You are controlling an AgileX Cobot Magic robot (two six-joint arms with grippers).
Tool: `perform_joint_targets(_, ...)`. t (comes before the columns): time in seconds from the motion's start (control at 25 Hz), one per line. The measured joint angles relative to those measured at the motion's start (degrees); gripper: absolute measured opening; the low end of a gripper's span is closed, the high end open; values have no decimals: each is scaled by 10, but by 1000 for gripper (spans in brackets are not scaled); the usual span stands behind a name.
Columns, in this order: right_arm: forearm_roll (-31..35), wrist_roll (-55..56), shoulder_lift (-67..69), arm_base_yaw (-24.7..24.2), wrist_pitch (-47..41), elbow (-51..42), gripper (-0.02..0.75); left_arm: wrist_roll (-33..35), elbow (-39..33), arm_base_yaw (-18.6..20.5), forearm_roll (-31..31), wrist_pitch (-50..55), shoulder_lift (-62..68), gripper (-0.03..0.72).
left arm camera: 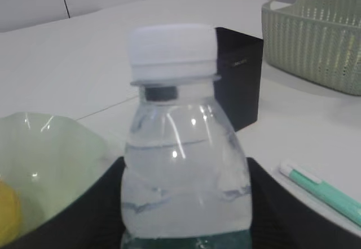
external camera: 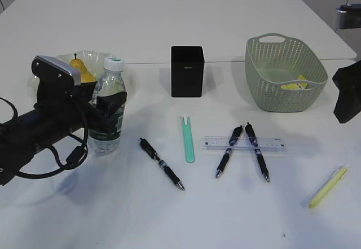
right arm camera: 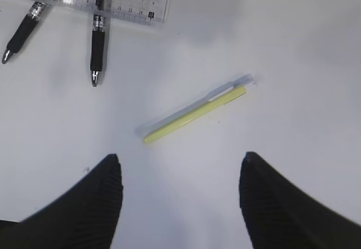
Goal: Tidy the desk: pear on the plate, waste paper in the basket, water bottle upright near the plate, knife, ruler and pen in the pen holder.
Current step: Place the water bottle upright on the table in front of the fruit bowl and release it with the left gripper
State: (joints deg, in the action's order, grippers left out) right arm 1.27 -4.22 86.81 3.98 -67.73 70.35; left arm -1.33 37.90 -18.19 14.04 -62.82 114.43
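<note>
My left gripper [left arm camera: 185, 165] is shut on the water bottle [external camera: 110, 85], which stands upright on the table beside the plate [external camera: 127, 75]. The yellow pear [external camera: 80, 68] lies on that plate. The waste paper [external camera: 296, 84] rests inside the green basket [external camera: 271, 97]. The black pen holder [external camera: 187, 71] stands at the middle back. In front of it lie the teal knife [external camera: 188, 139], a black pen [external camera: 162, 163] and two more pens [external camera: 228, 151] crossing the clear ruler [external camera: 276, 143]. My right gripper [right arm camera: 180, 156] hangs open above the table, nothing between its fingers.
A slim yellow stick [right arm camera: 194, 112] lies on the table just ahead of the right gripper, also at the front right [external camera: 329, 186]. The left arm and its cable stretch over the table's left side. A seam crosses the table behind the pen holder.
</note>
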Motion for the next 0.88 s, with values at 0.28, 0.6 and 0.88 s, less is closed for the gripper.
perform_joint_targets(0.28, -7, 0, 0, 0, 9, 0, 480, 0, 19, 1, 3, -65, 50, 379)
perform_joint_targets(0.6, -13, 0, 0, 0, 9, 0, 480, -4, 25, 12, -9, -116, 82, 380)
perform_joint_targets(0.88, -19, 0, 0, 0, 11, 0, 480, -5, 26, 23, -15, -117, 83, 421)
